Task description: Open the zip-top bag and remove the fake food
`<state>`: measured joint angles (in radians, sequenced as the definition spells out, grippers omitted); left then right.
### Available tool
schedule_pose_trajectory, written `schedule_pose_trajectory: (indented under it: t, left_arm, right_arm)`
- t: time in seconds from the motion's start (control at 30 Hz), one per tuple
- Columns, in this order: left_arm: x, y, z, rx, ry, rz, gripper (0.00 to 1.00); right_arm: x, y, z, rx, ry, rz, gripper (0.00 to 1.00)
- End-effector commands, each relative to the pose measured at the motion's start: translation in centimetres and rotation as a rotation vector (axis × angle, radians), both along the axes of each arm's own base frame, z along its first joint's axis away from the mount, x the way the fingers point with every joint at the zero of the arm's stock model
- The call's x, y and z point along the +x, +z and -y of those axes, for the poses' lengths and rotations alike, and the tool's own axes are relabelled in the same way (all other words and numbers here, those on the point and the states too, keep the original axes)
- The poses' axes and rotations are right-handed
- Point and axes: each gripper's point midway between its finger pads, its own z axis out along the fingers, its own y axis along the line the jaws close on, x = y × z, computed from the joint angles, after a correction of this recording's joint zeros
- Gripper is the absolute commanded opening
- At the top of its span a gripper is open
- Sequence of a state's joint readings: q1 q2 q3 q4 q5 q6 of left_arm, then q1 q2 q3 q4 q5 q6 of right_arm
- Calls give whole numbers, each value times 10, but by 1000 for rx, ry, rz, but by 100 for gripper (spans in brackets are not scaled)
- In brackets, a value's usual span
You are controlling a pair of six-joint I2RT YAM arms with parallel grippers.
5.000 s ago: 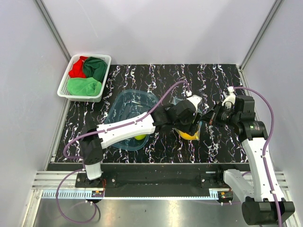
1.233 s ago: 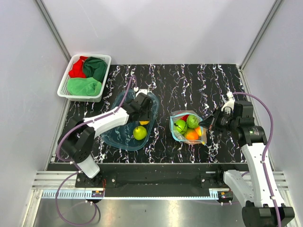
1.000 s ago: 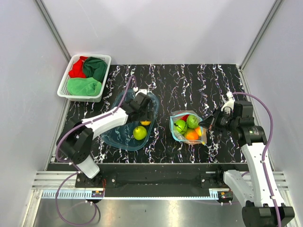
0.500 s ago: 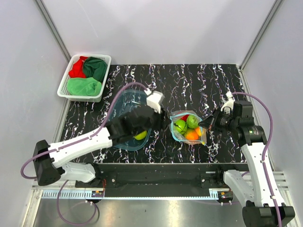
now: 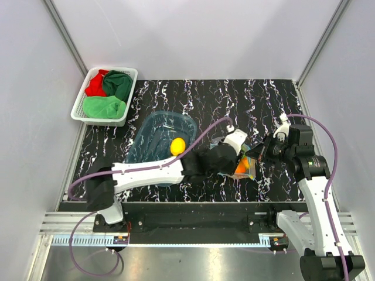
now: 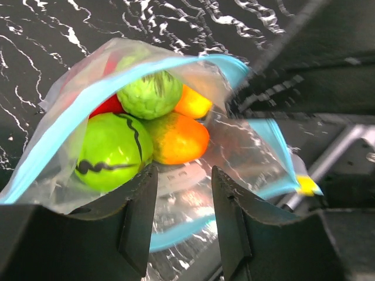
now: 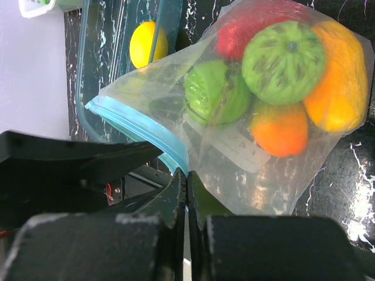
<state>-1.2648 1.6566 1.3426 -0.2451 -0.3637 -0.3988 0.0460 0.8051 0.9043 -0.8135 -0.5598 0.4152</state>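
The zip-top bag (image 6: 234, 158) lies open at mid-table, its teal-blue zip strip (image 7: 140, 126) spread wide. Inside it are fake food pieces: a smooth green fruit (image 6: 111, 151), a bumpy green one (image 6: 150, 93), an orange one (image 6: 176, 137), a yellow-orange one (image 7: 340, 76) and a red one (image 7: 258, 23). My left gripper (image 6: 183, 196) is open and empty at the bag's mouth, its jaws just short of the fruit; in the top view it (image 5: 234, 159) covers most of the bag (image 5: 249, 171). My right gripper (image 7: 186, 175) is shut on the zip strip at the bag's right side (image 5: 255, 153).
A translucent blue tub (image 5: 149, 126) stands left of the bag with a yellow fruit (image 5: 177, 146) in it; my left arm crosses its near edge. A white basket (image 5: 79, 111) with red and green cloths sits at the back left.
My left arm has swung right from the tub to the bag's mouth, leaving the yellow fruit in the tub. The right gripper has kept its hold on the bag.
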Motion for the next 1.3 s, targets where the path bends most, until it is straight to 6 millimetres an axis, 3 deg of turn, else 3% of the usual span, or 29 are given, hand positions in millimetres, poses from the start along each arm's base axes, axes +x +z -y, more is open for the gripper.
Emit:
schedule_pose_trajectory:
  t: [0.0, 0.17, 0.47, 1.13, 1.27]
  left_arm:
    - [23, 19, 14, 9, 58, 73, 45]
    - [35, -9, 10, 105, 124, 81, 48]
    - [50, -41, -1, 209, 201, 94, 50]
    - [60, -102, -29, 372, 348, 57, 92]
    - [66, -108, -29, 384, 365, 61, 93]
  right_arm:
    - [-1, 8, -2, -2, 18, 34, 0]
    - [-1, 7, -2, -1, 20, 31, 0]
    - [-1, 7, -2, -1, 18, 29, 0]
    - [0, 5, -1, -6, 13, 20, 0]
    - [1, 3, -1, -9, 10, 12, 0]
